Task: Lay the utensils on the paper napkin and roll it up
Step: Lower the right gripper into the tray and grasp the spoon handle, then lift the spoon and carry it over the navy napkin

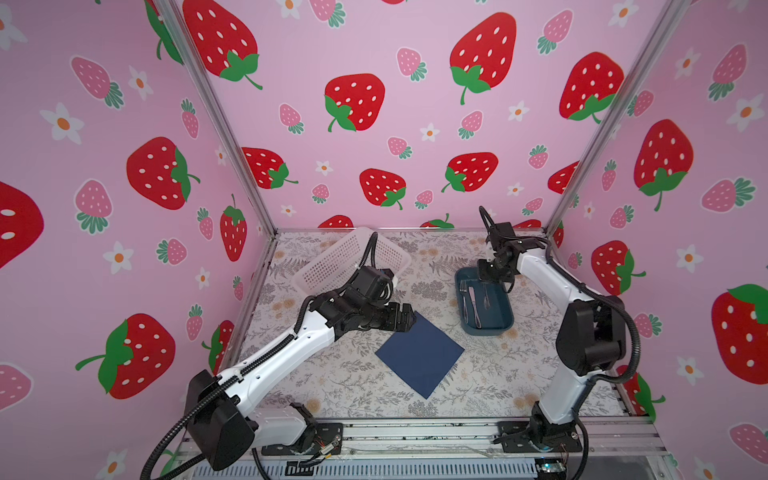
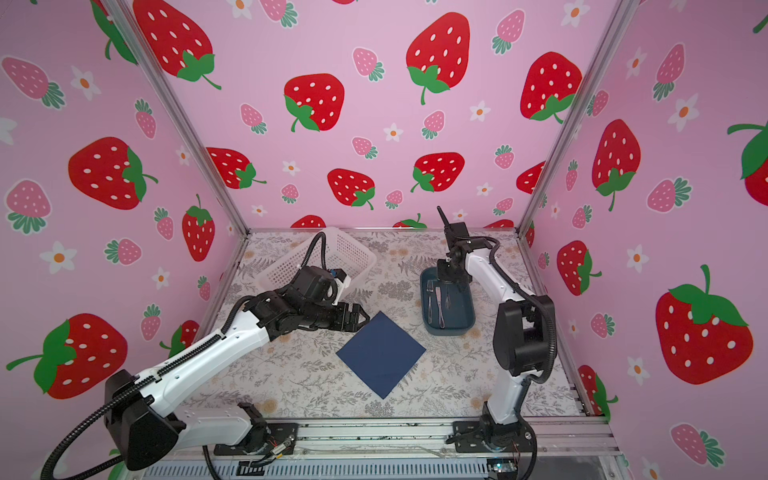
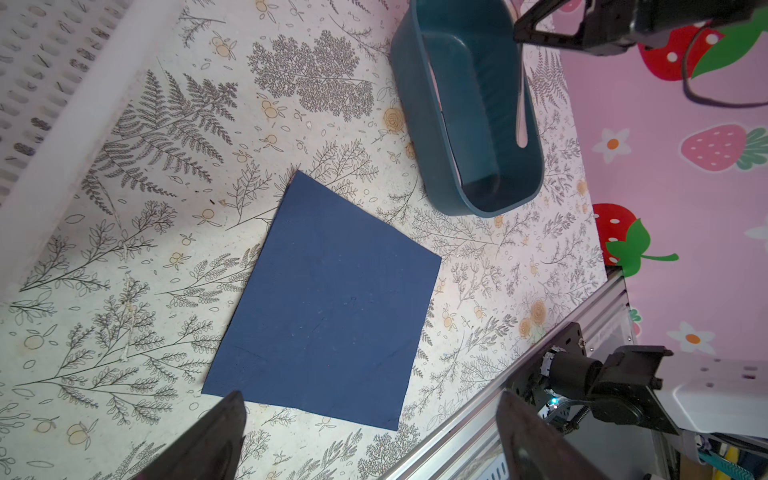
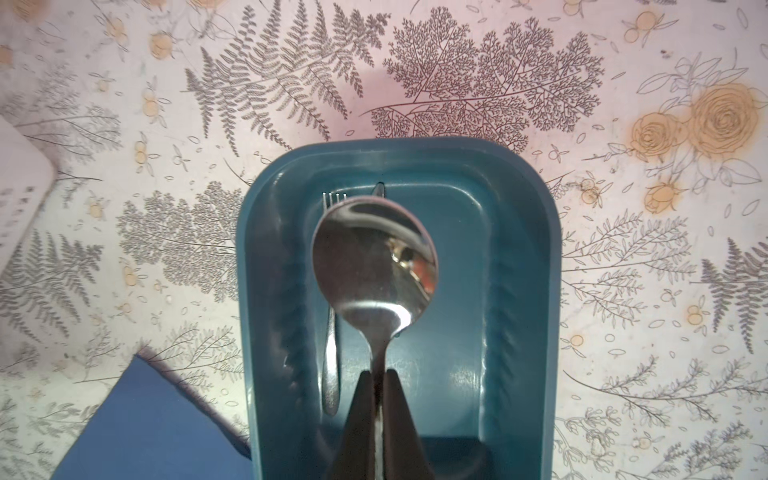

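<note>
The navy paper napkin (image 1: 419, 353) (image 2: 381, 353) (image 3: 328, 303) lies flat on the floral table, turned like a diamond. My right gripper (image 4: 377, 376) (image 1: 488, 282) is shut on the handle of the spoon (image 4: 374, 262) and holds it above the teal tray (image 4: 540, 291) (image 1: 490, 331). The fork (image 4: 331, 374) (image 1: 463, 299) and the knife (image 1: 473, 305) lie side by side on the tray's floor, mostly hidden behind the spoon's bowl in the right wrist view. My left gripper (image 3: 370, 399) (image 1: 409, 318) (image 2: 363, 318) hovers open and empty at the napkin's far left corner.
A white perforated basket (image 1: 353, 257) (image 2: 328, 257) (image 3: 50, 83) stands tilted at the back left, behind my left arm. The tray sits just right of the napkin. A metal rail (image 1: 415, 432) runs along the table's front edge, and strawberry-print walls close in three sides.
</note>
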Tool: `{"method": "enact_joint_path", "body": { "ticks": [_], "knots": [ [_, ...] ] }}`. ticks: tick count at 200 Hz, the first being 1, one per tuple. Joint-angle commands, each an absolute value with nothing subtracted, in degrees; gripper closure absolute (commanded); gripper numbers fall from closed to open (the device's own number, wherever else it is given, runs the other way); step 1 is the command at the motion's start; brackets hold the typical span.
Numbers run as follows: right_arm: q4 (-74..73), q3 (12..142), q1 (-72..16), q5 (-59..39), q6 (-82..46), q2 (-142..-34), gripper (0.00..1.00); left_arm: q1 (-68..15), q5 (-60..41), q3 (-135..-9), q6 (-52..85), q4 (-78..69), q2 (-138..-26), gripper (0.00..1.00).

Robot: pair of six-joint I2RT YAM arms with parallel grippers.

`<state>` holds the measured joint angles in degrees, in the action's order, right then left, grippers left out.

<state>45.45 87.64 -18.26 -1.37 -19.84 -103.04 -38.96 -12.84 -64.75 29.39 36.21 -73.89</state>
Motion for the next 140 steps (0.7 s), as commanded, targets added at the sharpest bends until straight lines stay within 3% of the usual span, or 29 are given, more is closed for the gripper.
{"method": "enact_joint_path", "body": {
  "ticks": [1,68,140],
  "knots": [
    [45.3,85.7,-18.5,-5.6,-20.8,-99.9,0.98,-39.0,-10.9,-63.7,29.7,37.1,-72.0,0.05],
    [40.4,78.0,-24.1,-11.6,-26.3,-93.5,0.98,-38.9,-6.2,-60.8,31.3,36.8,-69.3,0.04],
    [29.6,69.3,-38.4,-13.4,-38.0,-93.6,0.98,-37.7,-2.4,-55.7,34.2,36.8,-65.2,0.03]
  ]
}}
